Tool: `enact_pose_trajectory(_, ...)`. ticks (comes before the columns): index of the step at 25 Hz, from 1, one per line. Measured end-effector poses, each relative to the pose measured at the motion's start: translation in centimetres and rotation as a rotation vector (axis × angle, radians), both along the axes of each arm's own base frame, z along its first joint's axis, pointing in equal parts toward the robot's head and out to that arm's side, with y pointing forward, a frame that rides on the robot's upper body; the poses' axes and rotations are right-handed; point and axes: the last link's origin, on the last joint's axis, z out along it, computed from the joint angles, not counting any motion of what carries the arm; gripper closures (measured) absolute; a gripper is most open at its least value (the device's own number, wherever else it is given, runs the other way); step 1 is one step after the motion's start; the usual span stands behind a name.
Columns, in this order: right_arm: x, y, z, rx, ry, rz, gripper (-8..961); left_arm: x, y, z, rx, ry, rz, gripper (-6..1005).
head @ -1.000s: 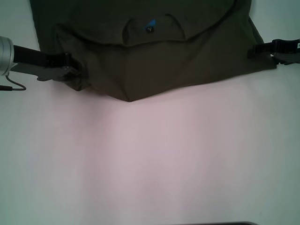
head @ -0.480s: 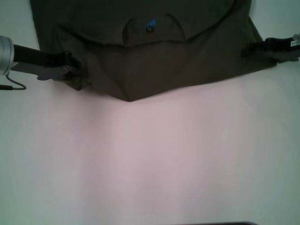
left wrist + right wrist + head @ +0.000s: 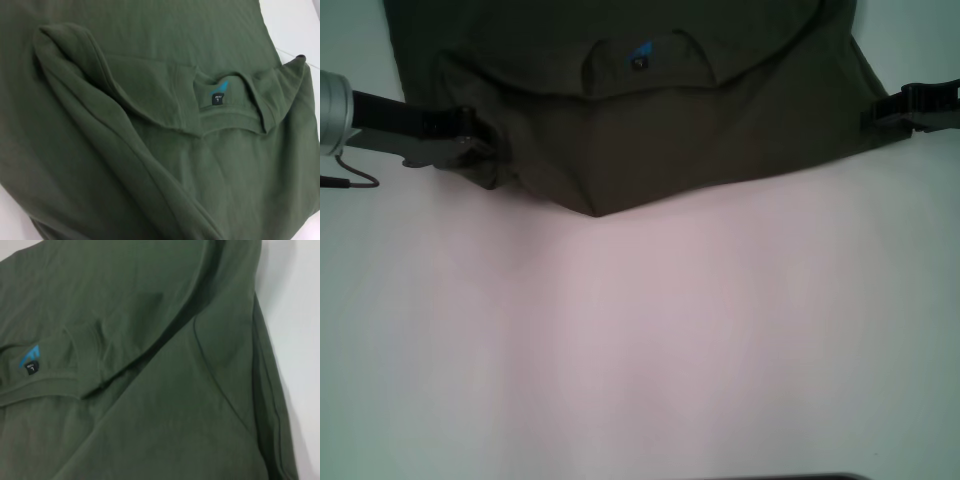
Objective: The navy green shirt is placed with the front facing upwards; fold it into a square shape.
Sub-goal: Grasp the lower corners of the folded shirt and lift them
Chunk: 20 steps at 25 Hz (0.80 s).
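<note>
Left gripper (image 3: 485,150) — clamped on the shirt's left edge, cloth bunched at its tips. Navy green shirt (image 3: 650,110) — spread across the far part of the white table (image 3: 640,340), near edge sagging to a point, blue neck label (image 3: 642,48) uppermost. Right gripper (image 3: 880,112) — at the shirt's right edge; finger state cannot be told.

Olive green on white

The navy green shirt (image 3: 650,120) is plain dark olive; its neck label (image 3: 221,87) is bright blue above a small black size tag (image 3: 217,99). The table (image 3: 640,340) is white.
</note>
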Motion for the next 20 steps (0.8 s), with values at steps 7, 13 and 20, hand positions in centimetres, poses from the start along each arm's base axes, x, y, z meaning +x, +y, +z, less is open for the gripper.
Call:
enact_pose_trajectory(7, 0.0, -0.2, 0.1, -0.015, 0.005, -0.001, 528, 0.3, 0.2, 0.0, 0.0, -0.001, -0.006, 906)
enact_pose_trajectory(13, 0.1, -0.2, 0.3, -0.017, 0.0, -0.005, 783, 0.5, 0.2, -0.1, -0.006, -0.003, -0.009, 906)
enact_pose_trajectory(20, 0.4, -1.4, 1.2, -0.097, 0.015, -0.023, 930, 0.1, -0.3, 0.9, -0.057, 0.004, -0.016, 906)
